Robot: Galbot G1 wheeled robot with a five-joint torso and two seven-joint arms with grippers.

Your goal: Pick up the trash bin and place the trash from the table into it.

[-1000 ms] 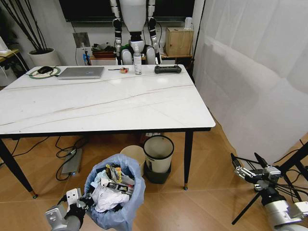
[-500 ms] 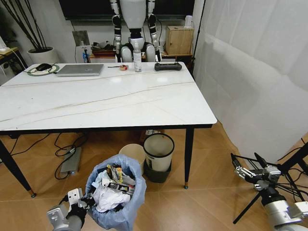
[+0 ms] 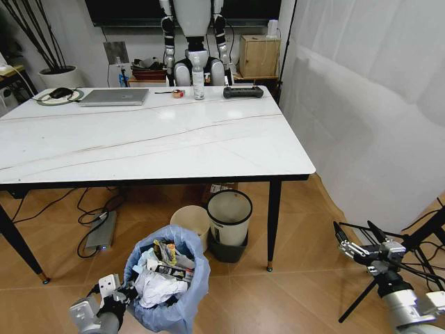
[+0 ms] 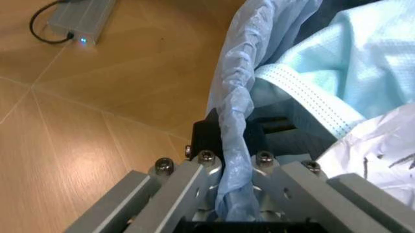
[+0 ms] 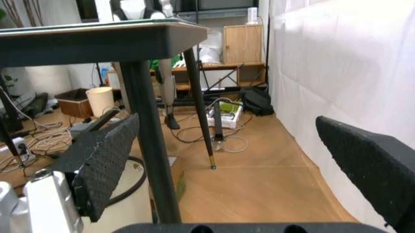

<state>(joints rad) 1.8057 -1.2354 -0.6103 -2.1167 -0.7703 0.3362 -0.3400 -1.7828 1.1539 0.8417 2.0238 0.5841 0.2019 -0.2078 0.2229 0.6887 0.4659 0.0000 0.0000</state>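
Note:
The trash bin, lined with a crinkly light-blue bag, is held up off the floor in front of the table. It holds trash: crumpled white paper, wrappers and a yellow packet. My left gripper is low beside the bin and shut on the bag's rim. In the left wrist view the bag rim runs between the closed fingers, with a pale-blue face mask and white paper inside. My right gripper hangs open near the floor at the right, holding nothing; its pads stand wide apart.
Under the table stand a cream bucket and a white round bin with a dark base. A laptop, a bottle and a black controller sit at the table's far edge. A white curtain and tripod legs are at the right.
The whole head view has shifted slightly, so the camera moved. My left gripper keeps its hold on the bin's bag, and my right gripper has stayed open in the same place.

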